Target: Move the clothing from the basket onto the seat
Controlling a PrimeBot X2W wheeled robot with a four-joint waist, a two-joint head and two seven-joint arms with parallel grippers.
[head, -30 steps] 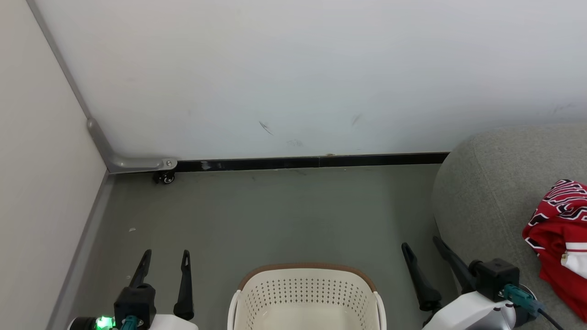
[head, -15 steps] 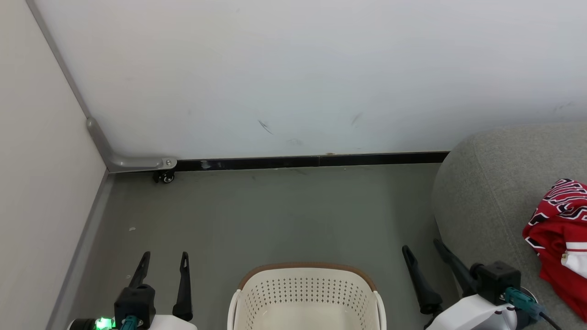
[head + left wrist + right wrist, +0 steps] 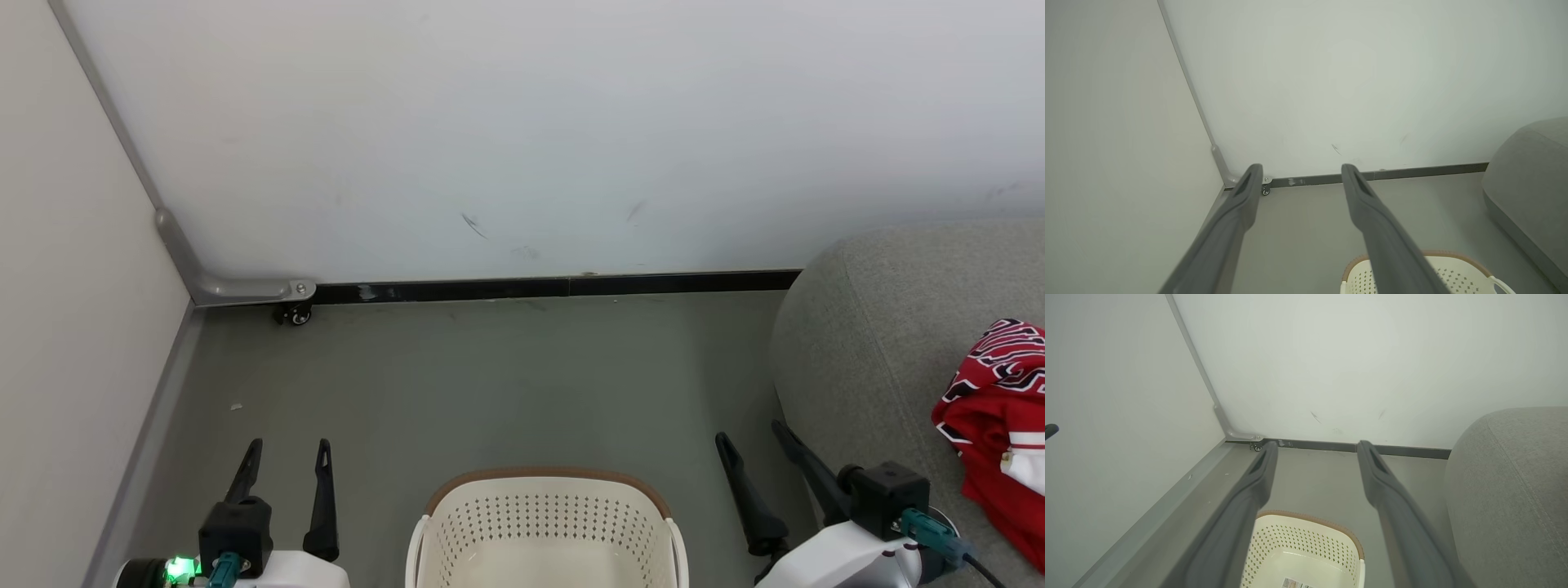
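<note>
Left claw (image 3: 288,447) and right claw (image 3: 751,434), both released, flank the basket (image 3: 547,474); the right wrist view looks into the basket, down to a label (image 3: 1296,583) on its bottom; the head view shows the clothing (image 3: 992,408) heaped on the seat (image 3: 882,327); the left claw sits about as high as a second ago; open floor (image 3: 490,384) runs from the basket's rim to the wall (image 3: 522,122).

Crumpled red jersey (image 3: 992,408) with black-white lettering lies on the grey seat (image 3: 873,343); cream perforated basket (image 3: 547,514) stands upright beside it.
</note>
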